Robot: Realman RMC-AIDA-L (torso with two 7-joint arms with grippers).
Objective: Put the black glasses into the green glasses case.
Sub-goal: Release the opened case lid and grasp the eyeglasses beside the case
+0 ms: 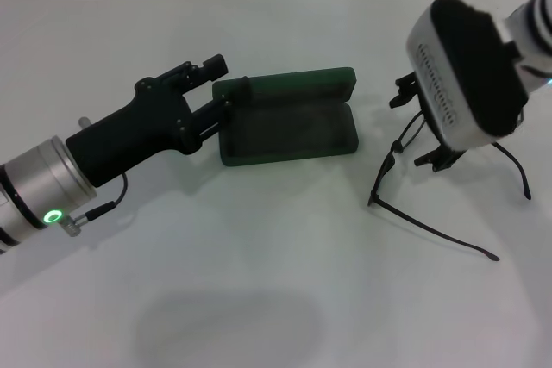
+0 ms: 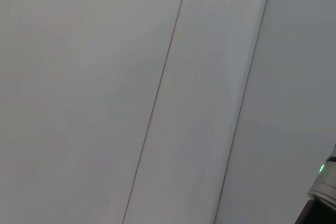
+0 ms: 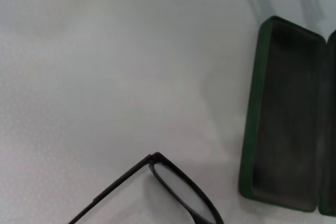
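Look at the white table (image 1: pixel 259 282) from the head view. The green glasses case (image 1: pixel 289 131) lies open near the middle, its lid standing up at the back and its dark inside bare.

Your left gripper (image 1: pixel 226 96) hovers at the left end of the case. One finger (image 1: pixel 211 68) reaches above the lid's corner and the other hovers above the case's left edge, so the fingers are spread apart with nothing between them. They are not squeezing the case.

The black glasses (image 1: pixel 405 157) sit on the table to the right of the case, apart from it. The temple arms are unfolded — one long arm stretches toward the front right, the other pokes out on the far right.

Your right gripper (image 1: pixel 424 122) is down over the glasses, its black fingertips on either side of the frame. The big wrist block hides the middle, but the fingers are open and have not closed on the frame.

In the right wrist view, you see one lens corner of the glasses (image 3: pixel 178 192) and the open case (image 3: pixel 286 114) beside it — not touching.
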